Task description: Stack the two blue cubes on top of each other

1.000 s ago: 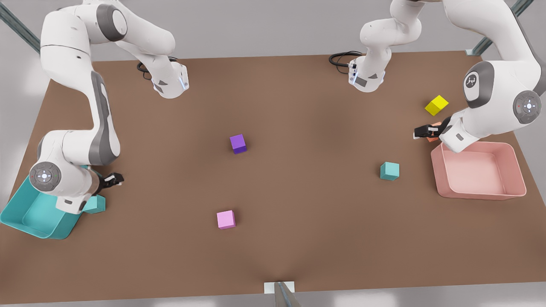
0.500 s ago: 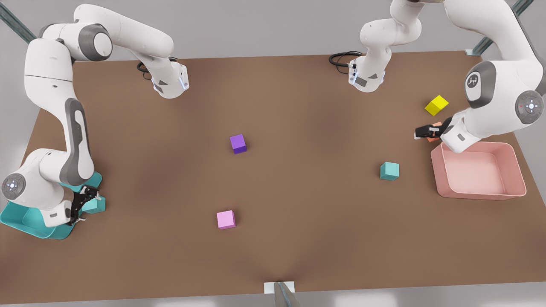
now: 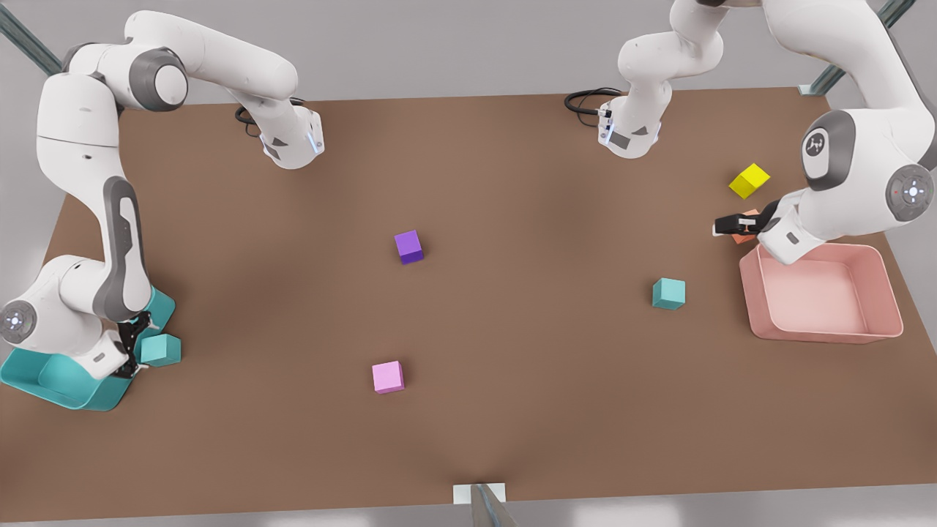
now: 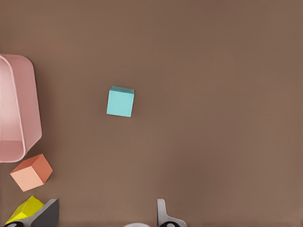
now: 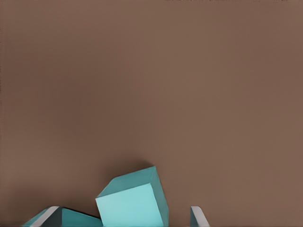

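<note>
One blue cube (image 3: 669,293) (image 4: 120,102) lies alone on the brown table at the front view's right. My left gripper (image 3: 728,225) (image 4: 105,213) hovers open above the table, away from this cube and near an orange cube. The other blue cube (image 3: 161,350) (image 5: 131,202) rests beside the teal tray at the front view's left. My right gripper (image 3: 132,345) (image 5: 124,216) is open right at this cube; in the right wrist view the cube sits between the two fingers, apart from both.
A teal tray (image 3: 51,380) lies under the right arm's wrist. A pink tray (image 3: 823,333) (image 4: 16,109) stands by the left arm, with an orange cube (image 3: 745,236) (image 4: 31,172) and a yellow cube (image 3: 749,181) (image 4: 23,209) nearby. Mid-table lie a purple cube (image 3: 408,246) and a pink cube (image 3: 387,377).
The right arm swung toward the front view's left, and its gripper moved down beside the blue cube by the teal tray. The left gripper barely shifted.
</note>
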Controlling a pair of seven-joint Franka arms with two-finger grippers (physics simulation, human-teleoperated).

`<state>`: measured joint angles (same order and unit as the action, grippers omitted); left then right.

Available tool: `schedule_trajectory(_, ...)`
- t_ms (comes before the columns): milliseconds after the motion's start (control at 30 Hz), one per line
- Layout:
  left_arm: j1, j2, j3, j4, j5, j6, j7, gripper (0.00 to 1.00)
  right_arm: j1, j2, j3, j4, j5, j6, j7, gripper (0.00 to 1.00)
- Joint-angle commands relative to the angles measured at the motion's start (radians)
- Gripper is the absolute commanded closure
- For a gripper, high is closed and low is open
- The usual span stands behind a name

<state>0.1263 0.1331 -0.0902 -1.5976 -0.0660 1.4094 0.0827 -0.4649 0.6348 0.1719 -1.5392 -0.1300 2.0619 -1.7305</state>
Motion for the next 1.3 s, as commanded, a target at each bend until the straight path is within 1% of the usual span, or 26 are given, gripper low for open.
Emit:
schedule_trajectory(0, 0.0, -0.001, 0.0, 0.001, 0.002, -0.006, -0.003, 0.0, 0.002, 0.002, -0.002, -0.002, 0.0, -0.022, -0.35, 0.0)
schedule_trajectory(667, -0.005, 0.002, -0.002, 0.001, 0.002, -0.017, -0.003, 0.0, 0.003, 0.063, -0.022, -0.015, -0.029, 0.03, -0.273, 0.0)
schedule_trajectory(1267, -0.007, 0.002, -0.002, 0.001, 0.003, -0.016, -0.003, 0.0, 0.006, 0.1, -0.025, -0.002, -0.026, 0.079, -0.268, 0.0)
